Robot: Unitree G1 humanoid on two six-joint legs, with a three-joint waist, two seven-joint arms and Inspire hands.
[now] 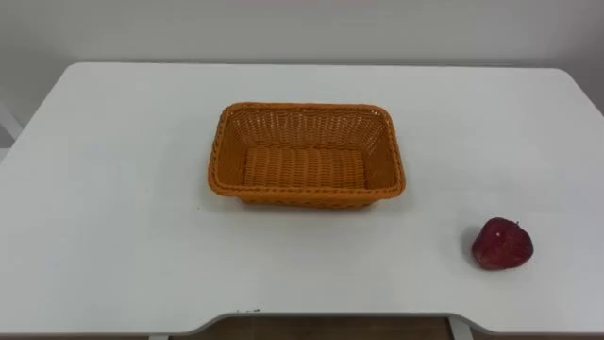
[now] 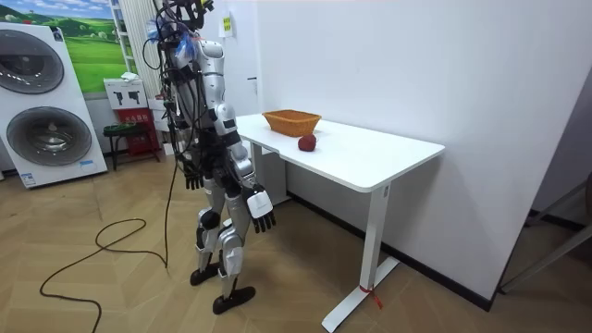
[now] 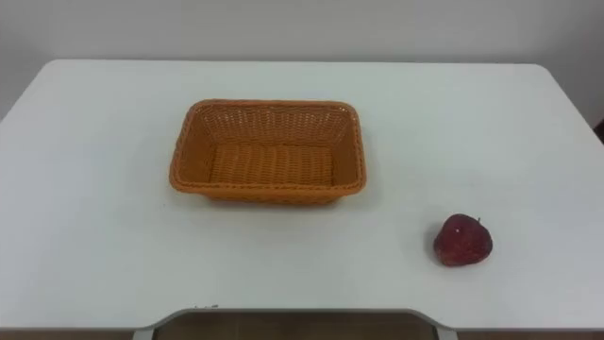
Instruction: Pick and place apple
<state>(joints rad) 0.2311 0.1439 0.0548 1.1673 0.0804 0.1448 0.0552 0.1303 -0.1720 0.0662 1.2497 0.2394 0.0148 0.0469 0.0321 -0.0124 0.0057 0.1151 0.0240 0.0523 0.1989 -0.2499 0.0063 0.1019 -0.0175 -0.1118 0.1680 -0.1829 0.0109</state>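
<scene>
The apple [image 1: 502,245], dark red with its stem end up, sits on the white counter [image 1: 113,189] close to the front edge and toward the front right corner. Nothing touches it. Well apart from it, toward the middle of the counter and farther from the front edge, stands an orange woven basket [image 1: 307,108], rectangular, with its long sides parallel to the front edge and nothing inside.

In the room view the robot stands upright on the wood floor [image 2: 111,277] at the counter's long front edge, facing the counter, with both arms hanging down at its sides. The right hand [image 2: 263,211] hangs low beside the thigh, below counter height, its fingers loose, slightly spread and holding nothing. The left hand [image 2: 191,174] hangs at the hip on the room view's left, its fingers likewise relaxed, pointing down and empty. Both hands are well apart from the apple and the basket.
</scene>
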